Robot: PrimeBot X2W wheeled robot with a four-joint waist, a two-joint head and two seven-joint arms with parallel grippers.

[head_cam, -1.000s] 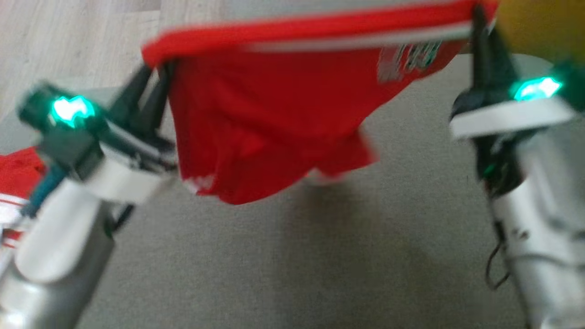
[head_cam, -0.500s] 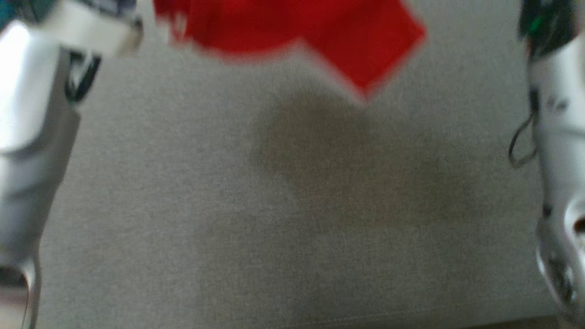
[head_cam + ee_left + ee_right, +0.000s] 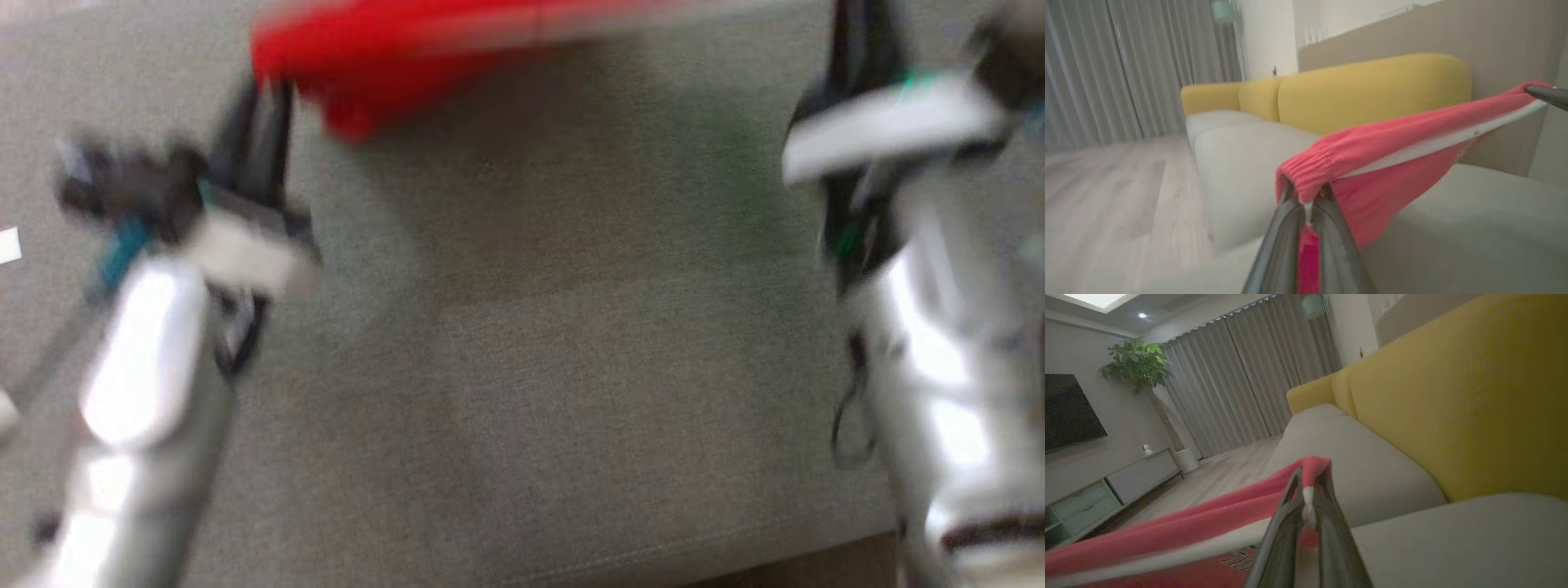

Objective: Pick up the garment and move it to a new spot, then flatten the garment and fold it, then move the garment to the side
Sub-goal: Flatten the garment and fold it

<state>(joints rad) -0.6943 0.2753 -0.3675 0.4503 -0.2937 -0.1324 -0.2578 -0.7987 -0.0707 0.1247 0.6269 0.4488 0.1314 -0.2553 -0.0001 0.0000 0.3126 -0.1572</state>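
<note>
Holding the red pair of shorts point(image 3: 1392, 143) taut above the sofa seat point(image 3: 571, 367). My left end effector point(image 3: 1306, 195) and right end effector point(image 3: 1308, 482) each pinch its edge.

Left end effector point(image 3: 1306, 195) pinches garment point(image 3: 1372, 143).

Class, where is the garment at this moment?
At the top of the head view, the garment is stretched between the left gripper and right gripper, above the grey sofa seat.

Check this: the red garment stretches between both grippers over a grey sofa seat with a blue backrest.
No: the backrest is yellow, as the right wrist view shows. The garment does stretch between left gripper and right gripper over the grey seat.
</note>
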